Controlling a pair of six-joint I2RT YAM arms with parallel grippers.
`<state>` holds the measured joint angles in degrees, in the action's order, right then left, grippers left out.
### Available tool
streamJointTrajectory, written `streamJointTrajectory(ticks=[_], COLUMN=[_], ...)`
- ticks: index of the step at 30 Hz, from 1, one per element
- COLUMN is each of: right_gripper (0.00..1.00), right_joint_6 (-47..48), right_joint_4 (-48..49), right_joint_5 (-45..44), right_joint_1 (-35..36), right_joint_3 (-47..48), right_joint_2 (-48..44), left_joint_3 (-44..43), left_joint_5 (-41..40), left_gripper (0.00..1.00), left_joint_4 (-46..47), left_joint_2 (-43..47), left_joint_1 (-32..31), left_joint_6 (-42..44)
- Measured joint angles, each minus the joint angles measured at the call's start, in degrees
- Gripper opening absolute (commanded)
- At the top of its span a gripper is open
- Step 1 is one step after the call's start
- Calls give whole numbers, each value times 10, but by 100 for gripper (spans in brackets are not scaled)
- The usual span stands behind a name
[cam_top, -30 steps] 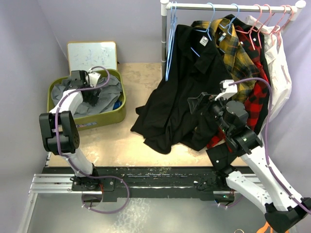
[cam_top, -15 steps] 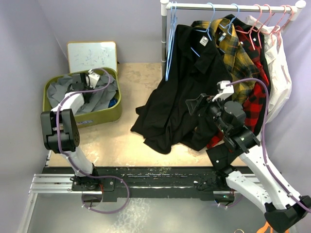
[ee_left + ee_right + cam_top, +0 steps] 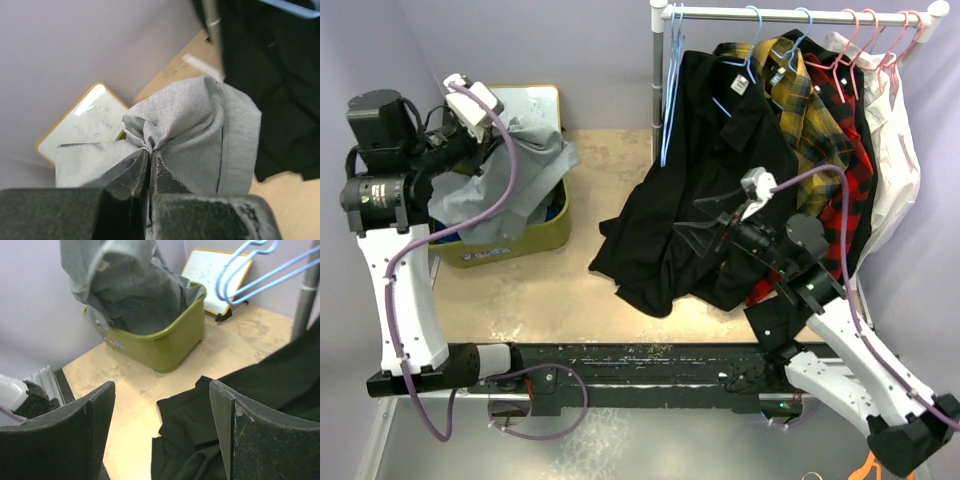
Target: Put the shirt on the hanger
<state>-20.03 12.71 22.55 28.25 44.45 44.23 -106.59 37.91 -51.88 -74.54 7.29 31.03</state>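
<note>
You work over a beige worktop (image 3: 570, 290) enclosed by lilac walls. A clothes rail (image 3: 790, 14) runs across the far right and carries several hung garments. The largest is a black shirt (image 3: 690, 200), whose lower part spreads out over the worktop. An olive-green bin (image 3: 520, 240) stands at the far left, with a small whiteboard (image 3: 215, 275) leaning on the wall just behind it. The shirt (image 3: 520, 165) is held up above the bin, its lower folds trailing down inside the bin walls. The hanger (image 3: 667, 100) hangs bare at the left end of the rail, beside the black shirt and well apart from the shirt. You cannot tell how many thin blue frames hang together there. The left tool (image 3: 149, 187) is clamped tight on a bunched fold of the shirt, the cloth puckered where the fingers meet. The right tool (image 3: 160, 410) hovers over the black shirt with its fingers spread wide and nothing between them.
</note>
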Motion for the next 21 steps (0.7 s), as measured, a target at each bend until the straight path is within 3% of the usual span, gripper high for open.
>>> streamJointTrajectory(ticks=[2,3,4,5,9,14,21], right_gripper=[81,86,97,100,100,100,100], right_joint_6=[24,41,57,78,174,335,648], right_joint_4=[31,45,56,70,165,268,431], right_joint_5=[9,10,11,13,39,8,-84], right_joint_1=[23,41,57,76,125,178,277], right_joint_3=[0,2,5,12,40,40,52], right_joint_2=[27,45,61,81,168,211,306], left_joint_3=[-58,-92,-115,-140,-208,-209,-159], left_joint_5=[43,63,77,90,123,128,143], left_gripper=[0,0,0,0,0,0,0], left_joint_4=[-40,-61,-74,-86,-107,-110,-112], left_joint_2=[-2,-10,-16,-24,-61,-64,-53], left_joint_1=[-1,-1,-1,-2,-2,-2,-2], left_joint_6=[-4,-7,-11,-17,-41,-50,-49])
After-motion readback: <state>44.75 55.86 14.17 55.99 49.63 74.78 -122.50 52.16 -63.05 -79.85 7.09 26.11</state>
